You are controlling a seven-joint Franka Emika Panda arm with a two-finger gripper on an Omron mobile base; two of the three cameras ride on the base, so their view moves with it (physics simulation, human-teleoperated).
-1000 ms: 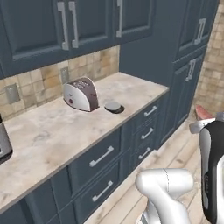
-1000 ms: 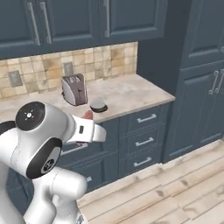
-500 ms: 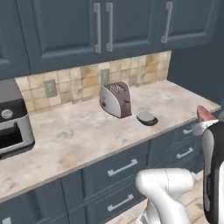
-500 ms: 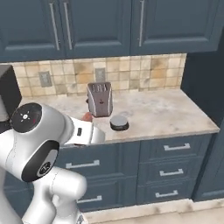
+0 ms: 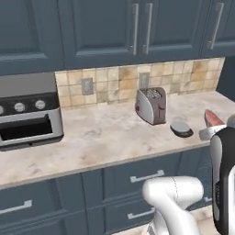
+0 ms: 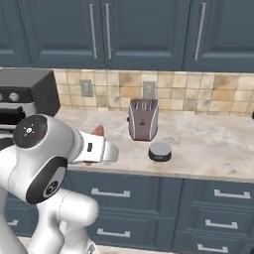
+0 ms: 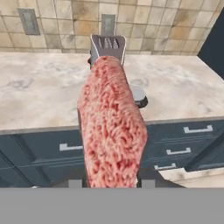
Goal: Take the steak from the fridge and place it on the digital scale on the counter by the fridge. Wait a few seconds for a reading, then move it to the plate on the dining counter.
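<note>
While the two dark fingertips (image 7: pixel 75 183) sit at either side of its base, the steak (image 7: pixel 113 127) stands up tall between them, jaws held wide around the meat. It's held out in front of the counter edge, its red tip (image 5: pixel 213 118) poking up past the white arm (image 5: pixel 220 151) and showing again beside the forearm (image 6: pixel 98 130). Beyond it on the beige marbled counter (image 6: pixel 208 144) sits the digital scale (image 6: pixel 160 151), just in front of the silver toaster (image 6: pixel 143 119). Further along stands a toaster oven (image 5: pixel 27 114), under navy wall cabinets (image 5: pixel 101 27).
</note>
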